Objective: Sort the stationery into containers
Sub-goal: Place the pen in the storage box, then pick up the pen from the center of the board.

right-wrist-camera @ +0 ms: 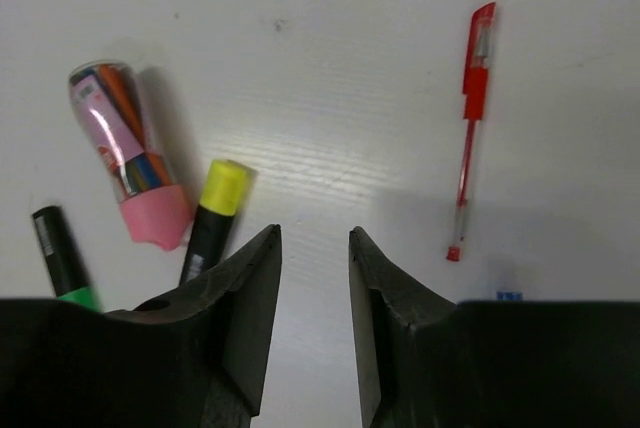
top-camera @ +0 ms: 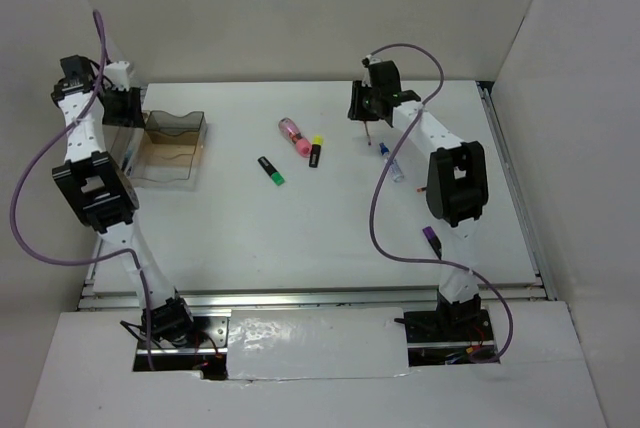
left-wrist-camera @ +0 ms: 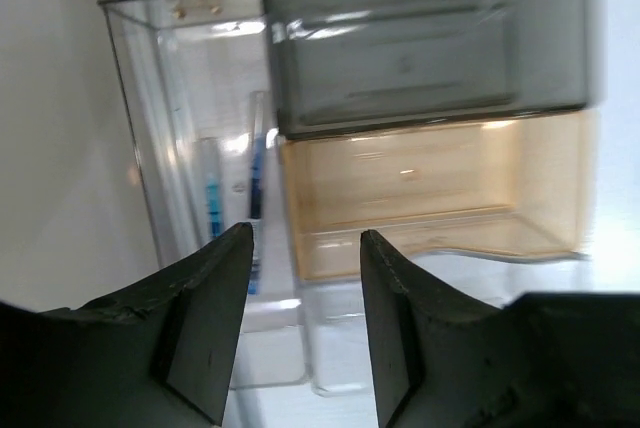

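Observation:
My left gripper [left-wrist-camera: 305, 238] is open and holds nothing. It hangs over a clear box [left-wrist-camera: 180, 98] with a blue pen [left-wrist-camera: 256, 178] lying inside. Beside that box stand a tan container [left-wrist-camera: 430, 188] and a grey one [left-wrist-camera: 430, 48]. My right gripper [right-wrist-camera: 313, 236] is open over bare table. To its left lie the pink tube [right-wrist-camera: 130, 148], a yellow-ended highlighter [right-wrist-camera: 215, 213] and a green-ended highlighter [right-wrist-camera: 62, 258]. To its right lies the red pen [right-wrist-camera: 470, 128]. From above, the left gripper [top-camera: 125, 106] is at the containers [top-camera: 172, 143] and the right gripper [top-camera: 368, 103] is at the back right.
A purple-ended highlighter [top-camera: 431, 240] lies by the right arm's elbow. A blue-capped clear item [top-camera: 392, 163] sits under the right forearm. White walls close in the table on the left, back and right. Purple cables loop off both arms.

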Robot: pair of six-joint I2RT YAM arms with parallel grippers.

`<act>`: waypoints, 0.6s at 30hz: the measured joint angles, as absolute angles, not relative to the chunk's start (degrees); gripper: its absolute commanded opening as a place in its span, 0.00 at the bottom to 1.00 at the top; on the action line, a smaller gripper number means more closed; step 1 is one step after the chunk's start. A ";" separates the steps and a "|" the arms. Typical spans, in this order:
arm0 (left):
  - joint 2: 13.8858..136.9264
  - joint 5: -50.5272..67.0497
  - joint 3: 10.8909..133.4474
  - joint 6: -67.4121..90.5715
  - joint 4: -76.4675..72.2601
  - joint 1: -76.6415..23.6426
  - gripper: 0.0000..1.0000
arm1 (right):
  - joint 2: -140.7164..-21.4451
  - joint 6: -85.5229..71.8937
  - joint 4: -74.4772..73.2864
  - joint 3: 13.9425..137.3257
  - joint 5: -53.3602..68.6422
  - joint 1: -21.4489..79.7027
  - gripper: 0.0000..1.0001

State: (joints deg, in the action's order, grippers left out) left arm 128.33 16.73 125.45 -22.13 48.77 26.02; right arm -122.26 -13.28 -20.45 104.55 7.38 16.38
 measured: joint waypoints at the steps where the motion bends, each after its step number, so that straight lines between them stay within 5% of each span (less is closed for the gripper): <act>1: 127.11 18.59 125.10 -21.15 48.86 25.89 0.59 | -123.31 -12.88 -20.95 105.78 6.28 16.40 0.39; 11: 105.38 30.09 115.94 -13.74 44.77 19.84 0.59 | -132.53 -9.63 -23.90 115.50 -4.84 17.12 0.40; 18: 102.54 33.23 113.97 -11.18 44.62 18.20 0.59 | -134.61 -9.56 -26.11 116.42 -6.92 16.45 0.48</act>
